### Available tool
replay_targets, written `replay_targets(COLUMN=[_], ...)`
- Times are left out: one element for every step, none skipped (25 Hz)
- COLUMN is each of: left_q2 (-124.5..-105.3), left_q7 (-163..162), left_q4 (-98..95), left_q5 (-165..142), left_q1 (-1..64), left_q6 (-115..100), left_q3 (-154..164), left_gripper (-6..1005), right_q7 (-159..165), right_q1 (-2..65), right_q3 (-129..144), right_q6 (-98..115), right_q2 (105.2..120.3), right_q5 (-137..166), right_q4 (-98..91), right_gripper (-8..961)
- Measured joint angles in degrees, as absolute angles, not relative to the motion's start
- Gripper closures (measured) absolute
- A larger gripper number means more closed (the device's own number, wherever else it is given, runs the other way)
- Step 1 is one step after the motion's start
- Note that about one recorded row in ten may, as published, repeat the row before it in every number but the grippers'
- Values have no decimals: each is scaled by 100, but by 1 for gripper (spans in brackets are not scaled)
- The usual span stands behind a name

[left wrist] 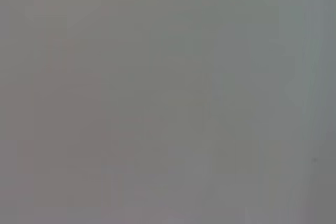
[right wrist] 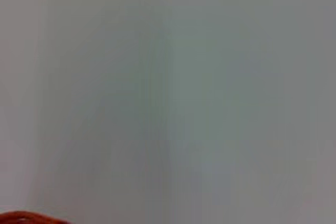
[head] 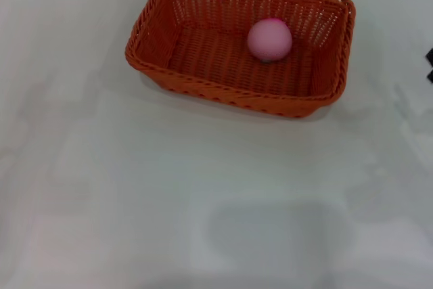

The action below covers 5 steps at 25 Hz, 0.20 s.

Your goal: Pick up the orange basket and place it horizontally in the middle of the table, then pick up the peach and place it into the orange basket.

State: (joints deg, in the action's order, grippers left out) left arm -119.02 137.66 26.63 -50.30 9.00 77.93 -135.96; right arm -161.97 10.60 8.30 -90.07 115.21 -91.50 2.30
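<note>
Peach (head: 269, 39) inside orange basket (head: 203, 49), seemingly unheld.

orange basket (head: 203, 49): woven, openwork | peach (head: 269, 39): smooth, matt | table (head: 135, 187): smooth, white

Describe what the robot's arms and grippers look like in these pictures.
Almost nothing of them shows. In the head view only a small black piece juts in at the right edge, beside the orange basket; its shape, cables and markings cannot be told. Neither wrist view shows fingers.
</note>
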Motion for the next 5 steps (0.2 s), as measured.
replay_targets(left_q2=[-11904,-11908,-11912,-11913,-11915], left_q7=[13767,13767,13768,13768,13769], left_q4=[2663,2663,2662,2661,2659], left_q5=[-5030,-5030,-5028,-5027,-5027], left_q1=[897,892,885,876,872], left_q6=[7798,7803,7808,7813,7816], left_q3=[-13596,-13596,-13599,-13601,-13603], left_gripper=[331,331,331,331,331], right_q7=[-16301,-16367,-16394,-16435,-16435], right_q1=[1049,1036,1024,994,994], right_q3=[851,884,910,1014,1014], right_q6=[-9051,-9121,-9168,-9288,-9288], right_q2=[11522,11522,11522,11521,11521], right_q5=[-9133,-9111,-9099,-9076,-9076], right_q4=[341,442,497,561,561], right_gripper=[177,177,177,177,177])
